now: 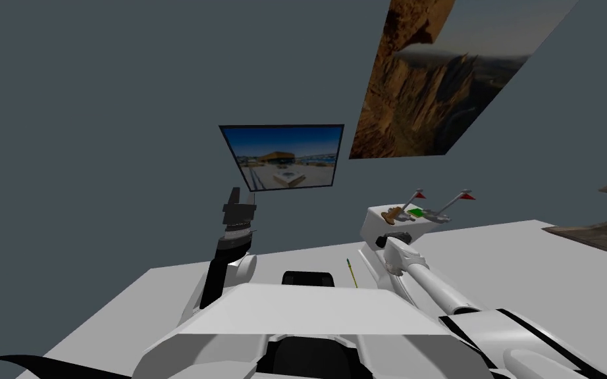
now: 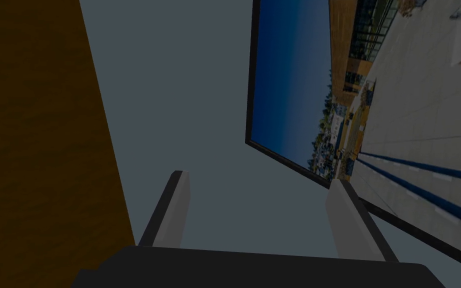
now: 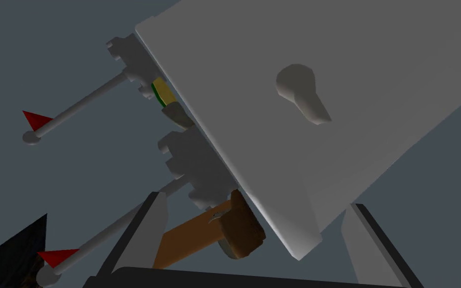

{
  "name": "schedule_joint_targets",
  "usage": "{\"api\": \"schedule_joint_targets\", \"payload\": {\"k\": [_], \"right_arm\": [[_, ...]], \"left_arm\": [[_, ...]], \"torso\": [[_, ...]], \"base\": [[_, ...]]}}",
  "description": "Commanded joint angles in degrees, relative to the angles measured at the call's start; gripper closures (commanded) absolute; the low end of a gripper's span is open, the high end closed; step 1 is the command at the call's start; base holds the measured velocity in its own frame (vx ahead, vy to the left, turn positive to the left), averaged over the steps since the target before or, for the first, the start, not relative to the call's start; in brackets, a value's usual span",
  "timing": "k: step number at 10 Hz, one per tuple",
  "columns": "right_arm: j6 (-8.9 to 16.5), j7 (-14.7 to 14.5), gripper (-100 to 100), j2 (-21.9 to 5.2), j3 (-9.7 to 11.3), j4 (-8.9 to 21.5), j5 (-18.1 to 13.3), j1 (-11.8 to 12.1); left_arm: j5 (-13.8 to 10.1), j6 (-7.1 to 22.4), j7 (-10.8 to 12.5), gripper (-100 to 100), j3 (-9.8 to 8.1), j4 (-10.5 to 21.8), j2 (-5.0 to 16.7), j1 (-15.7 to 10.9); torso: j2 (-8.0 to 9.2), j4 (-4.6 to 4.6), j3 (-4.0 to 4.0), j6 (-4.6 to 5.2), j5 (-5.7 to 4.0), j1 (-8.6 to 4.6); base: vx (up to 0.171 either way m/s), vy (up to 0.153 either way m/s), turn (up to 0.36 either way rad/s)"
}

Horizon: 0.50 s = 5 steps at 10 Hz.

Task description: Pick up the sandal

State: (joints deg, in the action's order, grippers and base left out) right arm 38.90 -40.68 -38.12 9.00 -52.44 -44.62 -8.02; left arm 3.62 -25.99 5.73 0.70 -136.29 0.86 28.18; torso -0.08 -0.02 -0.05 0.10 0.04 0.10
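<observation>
The sandal point(image 1: 393, 214) is brown with a tan strap and lies on top of a small white cabinet point(image 1: 378, 227), at the corner nearest me. In the right wrist view the sandal point(image 3: 239, 232) overhangs the cabinet's top edge, just ahead of my right gripper point(image 3: 254, 240). That gripper is open and its fingers stand on either side of the cabinet's corner without touching the sandal. From the head camera, the right gripper point(image 1: 388, 239) sits low against the cabinet's front. My left gripper point(image 1: 233, 197) is raised toward the wall, and the left gripper point(image 2: 262, 210) is open and holds nothing.
Beside the sandal on the cabinet top lie a green and yellow item point(image 1: 416, 212) and two grey pieces with rods ending in red flags point(image 1: 463, 195). The cabinet front point(image 3: 374, 75) carries a grey knob point(image 3: 302, 92). A thin yellow stick point(image 1: 351, 272) lies on the white surface.
</observation>
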Motion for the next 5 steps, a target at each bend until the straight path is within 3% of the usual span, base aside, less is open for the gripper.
{"api": "schedule_joint_targets", "payload": {"k": [1, 3, 5], "right_arm": [[1.83, -0.32, -100, -0.51, 0.68, 2.86, -1.52, -1.00], [4.90, -1.52, -100, -1.86, 1.67, 7.16, -3.39, -2.13], [6.53, -1.97, -100, -2.47, 2.10, 9.26, -4.17, -2.54]], "left_arm": [[0.00, 0.00, 0.00, 0, 0.00, 0.00, 0.00, 0.00], [0.00, 0.00, 0.00, 0, 0.00, 0.00, 0.00, 0.00], [0.00, 0.00, 0.00, 0, 0.00, 0.00, 0.00, 0.00]], "torso": [[0.00, 0.00, 0.00, 0.00, 0.00, 0.00], [-0.14, -0.02, -0.07, -0.04, 0.01, 0.07], [-0.12, -0.03, -0.07, 0.01, 0.01, 0.03]], "base": [[0.046, 0.033, 0.123], [0.109, 0.066, 0.172], [0.068, 0.034, 0.070]]}}
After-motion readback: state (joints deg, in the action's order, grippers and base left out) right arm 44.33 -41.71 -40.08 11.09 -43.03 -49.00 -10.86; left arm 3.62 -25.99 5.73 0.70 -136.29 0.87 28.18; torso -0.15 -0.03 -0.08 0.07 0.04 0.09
